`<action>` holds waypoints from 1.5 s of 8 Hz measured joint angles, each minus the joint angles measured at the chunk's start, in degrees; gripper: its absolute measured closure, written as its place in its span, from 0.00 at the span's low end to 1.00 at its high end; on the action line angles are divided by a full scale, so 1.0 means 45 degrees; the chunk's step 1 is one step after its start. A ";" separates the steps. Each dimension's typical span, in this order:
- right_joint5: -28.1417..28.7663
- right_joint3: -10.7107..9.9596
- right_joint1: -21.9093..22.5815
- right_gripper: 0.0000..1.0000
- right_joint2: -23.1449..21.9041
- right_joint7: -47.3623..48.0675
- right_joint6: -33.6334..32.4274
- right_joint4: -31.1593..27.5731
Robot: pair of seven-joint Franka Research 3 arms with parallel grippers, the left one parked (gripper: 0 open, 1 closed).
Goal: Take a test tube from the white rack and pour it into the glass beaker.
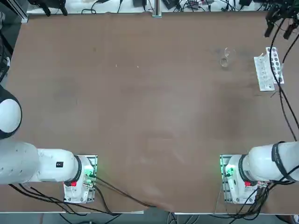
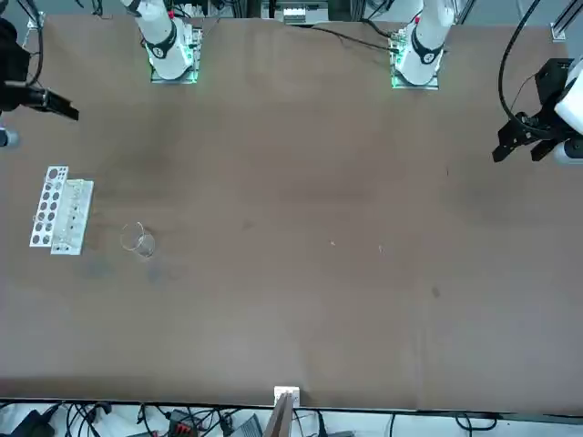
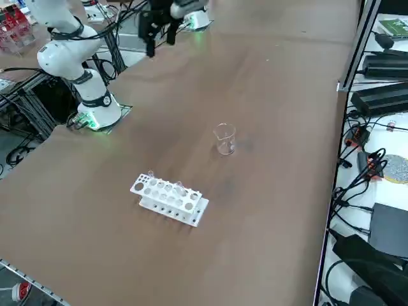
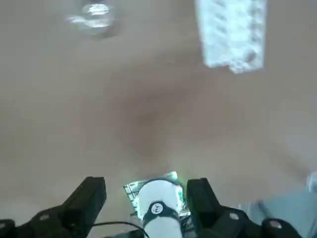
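Right two-finger black gripper [image 4: 143, 198] hanging high over the brown table [image 1: 140, 116], fingers spread wide, holding nothing; long white rack with dark round holes [image 1: 267, 68] near the far right edge, tiny clear glass beaker [image 1: 226, 58] just beside it

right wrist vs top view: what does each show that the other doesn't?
Only the right wrist view: the right gripper up close, open and empty, high above the table, with its own arm's base lit green between the fingers.

Only the top view: the whole table, both arm bases along the near edge, and the parked left arm.

Both: the white rack and the glass beaker standing apart from each other on the table, neither touched.
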 joint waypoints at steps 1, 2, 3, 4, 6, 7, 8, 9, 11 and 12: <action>-0.0676 -0.0008 -0.0163 0.00 0.0389 0.1571 0.0167 -0.0208; -0.1409 -0.0002 -0.0185 0.00 0.0784 0.3109 0.0870 -0.0677; -0.2136 0.0024 -0.0167 0.00 0.1072 0.4883 0.2028 -0.1405; -0.3039 0.0053 -0.0151 0.00 0.1228 0.6799 0.3283 -0.2230; -0.4985 0.0086 -0.0121 0.00 0.1235 1.0465 0.5224 -0.3501; -0.6158 0.0107 -0.0095 0.00 0.1214 1.2293 0.6136 -0.4125; -0.7631 0.0140 -0.0076 0.00 0.1225 1.4394 0.7119 -0.4932; -0.9277 0.0160 -0.0041 0.00 0.1275 1.6687 0.7917 -0.5831; -1.2517 0.0197 0.0155 0.00 0.1905 2.1191 0.8415 -0.6878; -1.4091 0.0208 0.0287 0.00 0.2572 2.3340 0.8426 -0.7034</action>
